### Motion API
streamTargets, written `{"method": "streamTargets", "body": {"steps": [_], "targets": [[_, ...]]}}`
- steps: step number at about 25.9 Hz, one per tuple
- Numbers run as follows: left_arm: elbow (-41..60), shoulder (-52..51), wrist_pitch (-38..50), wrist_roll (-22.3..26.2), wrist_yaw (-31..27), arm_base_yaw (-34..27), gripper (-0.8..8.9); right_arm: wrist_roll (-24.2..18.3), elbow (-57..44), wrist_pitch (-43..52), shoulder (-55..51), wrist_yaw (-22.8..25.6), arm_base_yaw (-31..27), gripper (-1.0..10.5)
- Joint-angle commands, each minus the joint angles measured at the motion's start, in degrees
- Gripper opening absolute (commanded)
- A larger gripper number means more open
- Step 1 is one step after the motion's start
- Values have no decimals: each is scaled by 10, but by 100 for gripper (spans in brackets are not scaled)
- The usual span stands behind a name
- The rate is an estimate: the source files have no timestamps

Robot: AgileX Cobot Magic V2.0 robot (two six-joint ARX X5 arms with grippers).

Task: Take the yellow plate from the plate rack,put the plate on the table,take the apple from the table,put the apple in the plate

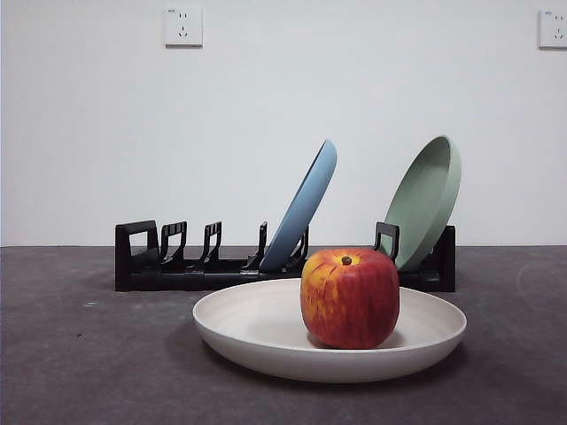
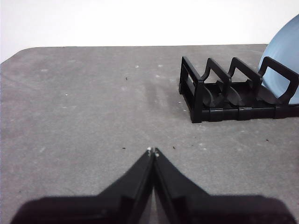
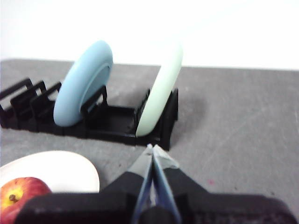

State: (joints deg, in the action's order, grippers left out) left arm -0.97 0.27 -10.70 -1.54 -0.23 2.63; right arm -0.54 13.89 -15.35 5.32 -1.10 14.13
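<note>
Nearest you in the front view sits the apple (image 1: 350, 298), upright with its stem dimple up, resting inside the yellow plate (image 1: 257, 326), which lies flat on the table (image 1: 80, 354) just in front of the plate rack (image 1: 142, 257). Judging from that, every step of the task looks done, so your coming move is only to keep both arms clear.

The right gripper (image 3: 153, 150) is the nearer one: the apple and plate rim lie just off to its side, low in its wrist view, and its jaws are pressed together, holding nothing. The left gripper (image 2: 153, 151) is well apart from the plate, facing the rack's handle end over bare table, jaws likewise closed and empty.

Behind the plate, the light blue plate (image 1: 306, 205) and the pale green plate (image 1: 427, 199) lean in their slots. Nothing stands between either gripper and open table, so you can withdraw without crossing the apple.
</note>
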Motion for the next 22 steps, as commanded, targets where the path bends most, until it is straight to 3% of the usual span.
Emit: {"method": "streamTargets", "body": {"steps": [1,11,22], "targets": [[8,-2,2,-3,4,-1,-3,-10,-49,38,-28,-37,-30,1],[8,-2,2,-3,4,-1,-3,3,-132,54,-53,-48,-40,1],[8,-2,2,-3,4,-1,-3,11,-136,52,-52,-47,-40,1]]}}
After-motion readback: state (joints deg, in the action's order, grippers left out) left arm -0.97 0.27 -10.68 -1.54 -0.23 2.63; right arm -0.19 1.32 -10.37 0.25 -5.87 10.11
